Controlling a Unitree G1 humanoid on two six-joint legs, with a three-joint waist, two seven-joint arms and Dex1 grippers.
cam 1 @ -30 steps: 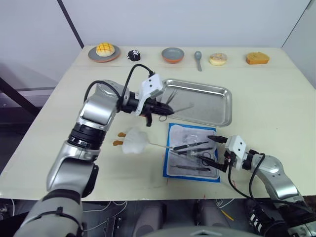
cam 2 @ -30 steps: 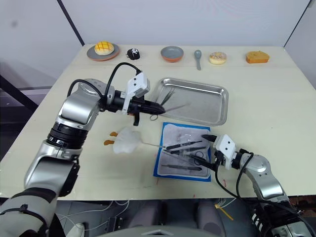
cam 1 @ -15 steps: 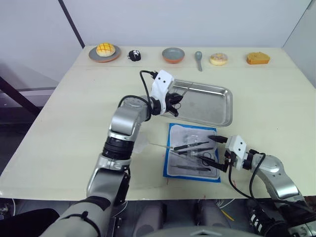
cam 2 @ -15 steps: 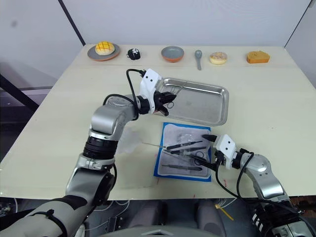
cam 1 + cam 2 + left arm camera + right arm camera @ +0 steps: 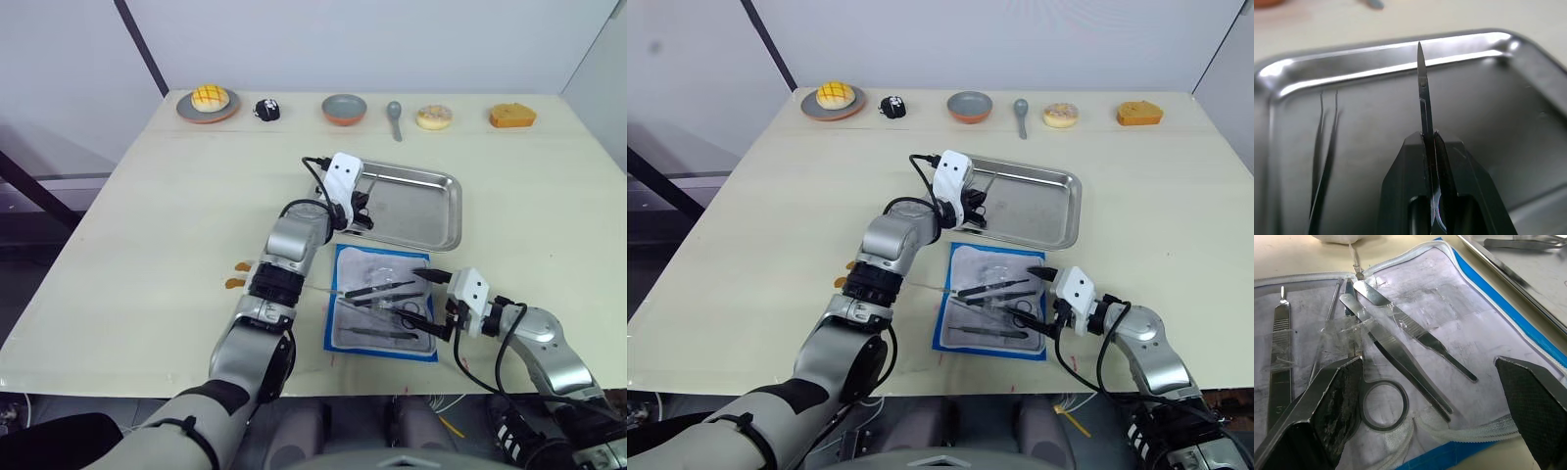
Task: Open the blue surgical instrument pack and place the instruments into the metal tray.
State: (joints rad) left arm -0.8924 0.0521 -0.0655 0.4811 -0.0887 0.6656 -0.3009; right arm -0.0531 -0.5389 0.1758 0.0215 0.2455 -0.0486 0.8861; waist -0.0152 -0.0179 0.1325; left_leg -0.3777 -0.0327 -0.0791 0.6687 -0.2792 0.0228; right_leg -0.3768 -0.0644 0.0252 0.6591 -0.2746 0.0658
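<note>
The blue surgical instrument pack (image 5: 382, 299) lies open on the table in front of the metal tray (image 5: 421, 206). Several instruments (image 5: 1400, 333) rest on its clear lining, among them forceps, a scalpel handle and a ring-handled tool. My left gripper (image 5: 1429, 137) hangs low over the tray's left part, shut on a pair of scissors (image 5: 1421, 88) whose blades point at the far rim. A pair of tweezers (image 5: 1322, 161) lies in the tray. My right gripper (image 5: 428, 300) stands open at the pack's right edge, just above the instruments.
Along the table's far edge stand a plate with a yellow bun (image 5: 208, 101), a small black object (image 5: 265, 110), a grey bowl (image 5: 344, 109), a spoon (image 5: 394, 116), a doughnut (image 5: 432, 117) and an orange piece (image 5: 512, 116). Small orange bits (image 5: 235, 282) lie beside my left arm.
My left arm has swung right with the scissors, from left of the tray to over its left part. The right gripper has stayed where it was.
</note>
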